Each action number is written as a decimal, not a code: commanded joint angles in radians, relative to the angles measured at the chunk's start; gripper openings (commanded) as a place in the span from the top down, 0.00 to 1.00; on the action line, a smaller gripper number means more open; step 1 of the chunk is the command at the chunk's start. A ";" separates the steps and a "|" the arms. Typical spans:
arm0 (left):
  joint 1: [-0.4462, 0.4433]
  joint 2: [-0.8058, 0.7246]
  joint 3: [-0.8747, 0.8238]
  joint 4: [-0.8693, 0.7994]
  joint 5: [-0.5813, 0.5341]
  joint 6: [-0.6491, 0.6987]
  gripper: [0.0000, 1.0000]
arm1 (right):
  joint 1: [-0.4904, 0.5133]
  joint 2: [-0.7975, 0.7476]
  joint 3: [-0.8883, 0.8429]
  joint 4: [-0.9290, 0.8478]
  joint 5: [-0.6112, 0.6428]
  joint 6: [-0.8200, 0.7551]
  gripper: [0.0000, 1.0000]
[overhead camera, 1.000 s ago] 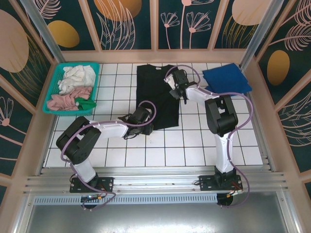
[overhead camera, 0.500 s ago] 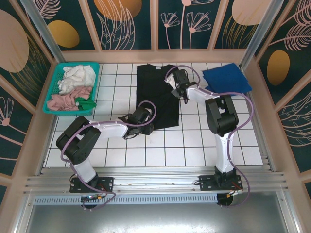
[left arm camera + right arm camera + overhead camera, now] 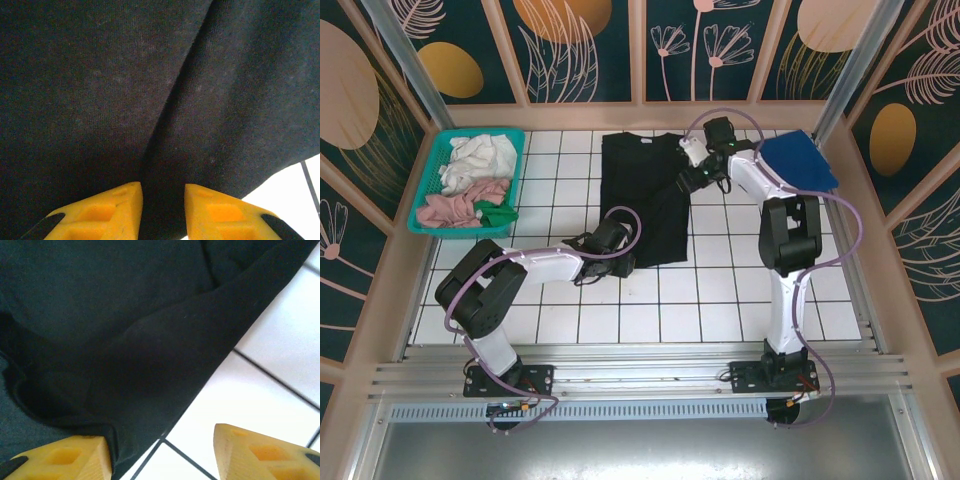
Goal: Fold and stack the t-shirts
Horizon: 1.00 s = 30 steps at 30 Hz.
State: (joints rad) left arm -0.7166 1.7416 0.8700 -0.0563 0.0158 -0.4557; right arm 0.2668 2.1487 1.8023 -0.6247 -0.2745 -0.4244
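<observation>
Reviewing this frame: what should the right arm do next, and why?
Probably close the right gripper on the edge of the black t-shirt: its fingers stand open astride that edge, one over cloth, one over tile, while the left gripper seems to pinch the near hem.

Front-mid tiles (image 3: 710,300) are bare, so there's a wide lane betw the two arms. Left arm (image 3: 540,265) lies low across the front-left & blocks that side. Right arm (image 3: 785,235) stands tall on the right, its purple cable (image 3: 850,225) looping out twd the side wall (image 3: 910,200), tight there. Black shirt (image 3: 640,195) covers the mid table. Blue shirt (image 3: 800,160) takes the back-right corner, basket (image 3: 430,175) the back-left. There's an open strip of tile betw basket & black shirt.
</observation>
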 commanded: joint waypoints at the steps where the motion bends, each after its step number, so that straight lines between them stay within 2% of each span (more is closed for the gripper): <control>1: 0.011 0.027 -0.031 -0.217 -0.016 0.015 0.71 | -0.040 0.036 0.042 -0.086 -0.137 0.089 0.49; 4: 0.013 0.022 -0.033 -0.216 -0.016 0.018 0.71 | -0.070 0.027 0.062 -0.142 -0.294 0.073 0.56; 6: 0.013 0.024 -0.031 -0.215 -0.014 0.018 0.71 | -0.079 0.030 0.082 -0.201 -0.346 0.045 0.66; 7: 0.013 0.025 -0.030 -0.215 -0.014 0.018 0.71 | -0.081 0.027 0.088 -0.229 -0.353 0.027 0.67; 12: 0.013 0.020 -0.031 -0.215 -0.010 0.020 0.72 | -0.108 0.029 0.112 -0.234 -0.257 0.073 0.71; 15: 0.014 0.010 -0.028 -0.219 -0.011 0.019 0.72 | -0.118 0.022 0.118 -0.184 -0.188 0.191 0.67; 17: 0.014 -0.001 -0.017 -0.220 -0.007 0.014 0.68 | -0.102 -0.019 0.059 -0.114 -0.153 0.286 0.62; 22: 0.022 -0.076 0.051 -0.226 0.004 -0.023 0.53 | 0.010 -0.171 -0.246 0.147 -0.018 0.504 0.60; 26: 0.070 -0.131 0.096 -0.202 0.017 -0.057 0.48 | 0.069 -0.247 -0.425 0.323 -0.038 0.656 0.59; 30: 0.149 -0.098 0.150 -0.208 -0.022 -0.075 0.47 | 0.136 -0.299 -0.553 0.402 0.035 0.734 0.53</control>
State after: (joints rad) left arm -0.6109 1.6360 0.9775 -0.2367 0.0196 -0.5011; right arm 0.3885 1.9087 1.3067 -0.3580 -0.3061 0.1860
